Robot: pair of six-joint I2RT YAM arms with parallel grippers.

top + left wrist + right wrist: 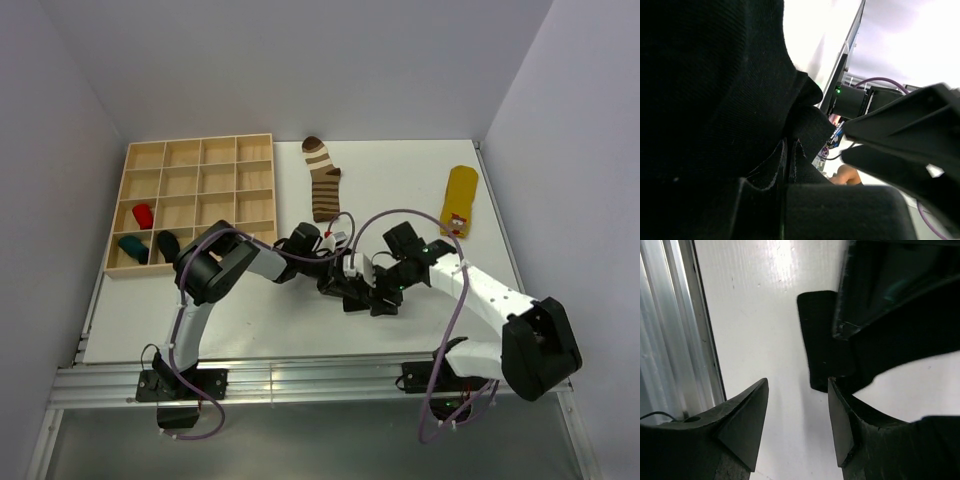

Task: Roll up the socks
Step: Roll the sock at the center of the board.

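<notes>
Mid-roll, apparently: the left jaws are pinching the plain black fabric sock [715, 100] at the middle of the white surface [250, 320], while the right jaws are hanging spread just beside it, likely needing a fresh bite next.

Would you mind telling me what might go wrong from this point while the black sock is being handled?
1. Only the left pincer is clamped on the black sock. The right pincer stands open beside it, so the fabric may sag or slip loose.
2. Both pincers crowd together with the purple cables looping close by, so a knock or snag seems possible.
</notes>
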